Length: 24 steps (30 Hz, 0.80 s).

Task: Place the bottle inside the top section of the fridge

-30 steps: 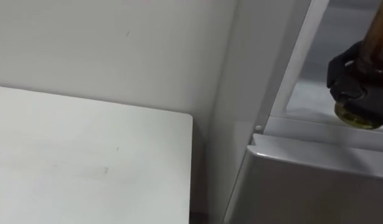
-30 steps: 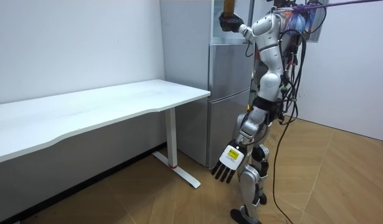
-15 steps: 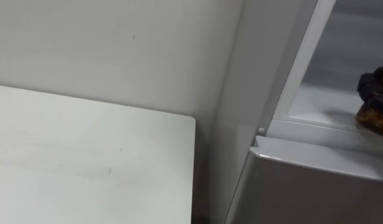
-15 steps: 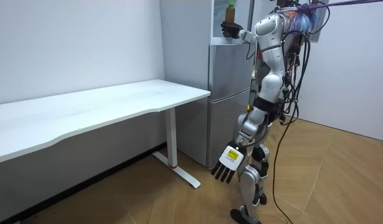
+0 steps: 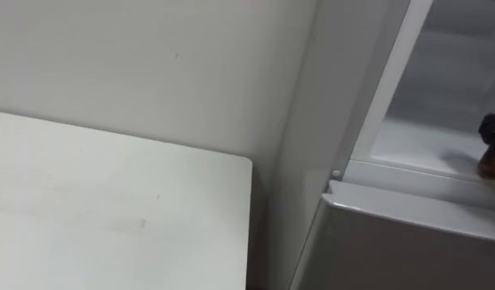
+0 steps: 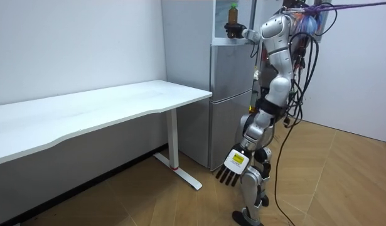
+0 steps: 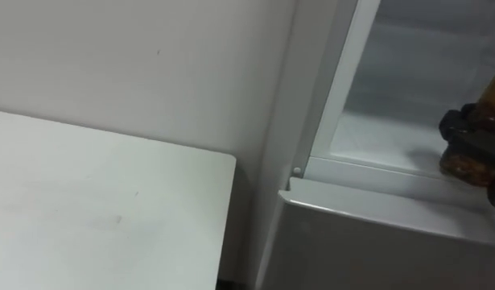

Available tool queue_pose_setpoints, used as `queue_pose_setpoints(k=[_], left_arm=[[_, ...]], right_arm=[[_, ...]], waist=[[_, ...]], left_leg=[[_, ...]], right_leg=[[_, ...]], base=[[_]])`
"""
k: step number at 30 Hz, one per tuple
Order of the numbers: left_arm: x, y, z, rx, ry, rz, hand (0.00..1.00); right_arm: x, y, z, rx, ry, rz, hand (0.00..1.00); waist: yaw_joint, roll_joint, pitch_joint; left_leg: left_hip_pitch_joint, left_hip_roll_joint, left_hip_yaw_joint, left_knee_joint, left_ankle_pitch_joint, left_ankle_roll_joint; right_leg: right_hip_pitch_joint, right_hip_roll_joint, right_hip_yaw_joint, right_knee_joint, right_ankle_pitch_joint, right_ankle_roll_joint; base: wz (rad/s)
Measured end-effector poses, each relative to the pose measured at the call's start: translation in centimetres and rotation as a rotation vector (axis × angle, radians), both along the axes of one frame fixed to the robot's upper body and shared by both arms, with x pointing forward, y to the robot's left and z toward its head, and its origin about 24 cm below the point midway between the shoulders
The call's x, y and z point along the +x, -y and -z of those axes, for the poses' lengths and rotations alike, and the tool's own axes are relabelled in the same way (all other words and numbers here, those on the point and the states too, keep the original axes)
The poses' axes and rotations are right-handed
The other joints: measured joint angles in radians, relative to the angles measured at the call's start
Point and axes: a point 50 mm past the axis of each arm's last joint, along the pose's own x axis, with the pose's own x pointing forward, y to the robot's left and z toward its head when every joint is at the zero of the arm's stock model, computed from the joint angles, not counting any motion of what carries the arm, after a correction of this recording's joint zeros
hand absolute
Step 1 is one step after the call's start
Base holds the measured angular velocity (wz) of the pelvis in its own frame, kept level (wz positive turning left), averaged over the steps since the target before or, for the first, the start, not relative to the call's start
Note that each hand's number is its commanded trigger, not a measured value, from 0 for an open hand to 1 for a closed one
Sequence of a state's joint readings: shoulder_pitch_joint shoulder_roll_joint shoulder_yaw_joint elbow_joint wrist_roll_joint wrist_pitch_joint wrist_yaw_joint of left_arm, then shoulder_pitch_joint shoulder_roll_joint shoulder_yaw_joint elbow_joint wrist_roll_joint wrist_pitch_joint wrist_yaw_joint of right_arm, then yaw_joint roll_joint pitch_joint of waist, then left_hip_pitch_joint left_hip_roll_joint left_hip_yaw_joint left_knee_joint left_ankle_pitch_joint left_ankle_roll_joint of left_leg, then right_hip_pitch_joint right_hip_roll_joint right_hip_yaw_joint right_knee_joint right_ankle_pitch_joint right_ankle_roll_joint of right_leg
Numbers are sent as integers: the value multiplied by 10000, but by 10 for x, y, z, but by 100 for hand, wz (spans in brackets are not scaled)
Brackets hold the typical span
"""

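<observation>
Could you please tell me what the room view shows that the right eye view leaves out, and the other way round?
Room view: the robot standing at the fridge, its left hand hanging open by its leg, and the wood floor. Right eye view: a close look at the upper compartment's pale shelf, with the bottle low at its front. Both: the right hand, fingers curled round the bottle, and the white table.

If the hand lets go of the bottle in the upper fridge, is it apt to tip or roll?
The bottle looks tall and narrow, upright in the right hand, so it may tip if nudged. Its round body would probably roll once down. The shelf looks smooth, so it might slide.
</observation>
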<state>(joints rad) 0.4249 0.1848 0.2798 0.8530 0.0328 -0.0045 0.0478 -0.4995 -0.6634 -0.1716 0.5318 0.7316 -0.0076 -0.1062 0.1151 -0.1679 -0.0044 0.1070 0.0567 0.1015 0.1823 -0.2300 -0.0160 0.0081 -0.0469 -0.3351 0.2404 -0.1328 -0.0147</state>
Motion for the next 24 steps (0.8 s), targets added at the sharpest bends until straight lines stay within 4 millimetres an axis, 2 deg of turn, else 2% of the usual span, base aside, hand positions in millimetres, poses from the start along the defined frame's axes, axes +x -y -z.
queue_pose_setpoints(k=[7, 15, 20, 24], left_arm=[[-14, 0, 0, 3, -460, -67, 0], [-18, -2, 0, 15, -760, -252, 0], [-19, -7, -2, 107, -869, -138, 0], [-21, -13, -4, 69, -985, -56, 0]], right_arm=[[1, 7, -2, -1349, -629, 186, 100], [10, 11, -8, -2177, -1242, 20, 100], [10, 18, -5, -2321, -1664, 42, 100], [11, 23, -2, -2288, -1972, 162, 100]], waist=[[74, 19, 24], [303, 81, 35], [422, -45, 38], [697, -141, 38]], left_leg=[[6, -7, -91, 34, -42, 15], [-36, -4, -248, 89, -44, 9], [-103, -7, -467, 146, -47, -2], [-112, 0, -530, 158, -68, -30]], right_leg=[[78, -14, -83, -44, -10, 10], [132, -24, -249, -60, -27, -8], [254, -26, -469, -204, -28, -11], [281, -10, -533, -226, -51, -9]], base=[[3], [5], [11], [5]])
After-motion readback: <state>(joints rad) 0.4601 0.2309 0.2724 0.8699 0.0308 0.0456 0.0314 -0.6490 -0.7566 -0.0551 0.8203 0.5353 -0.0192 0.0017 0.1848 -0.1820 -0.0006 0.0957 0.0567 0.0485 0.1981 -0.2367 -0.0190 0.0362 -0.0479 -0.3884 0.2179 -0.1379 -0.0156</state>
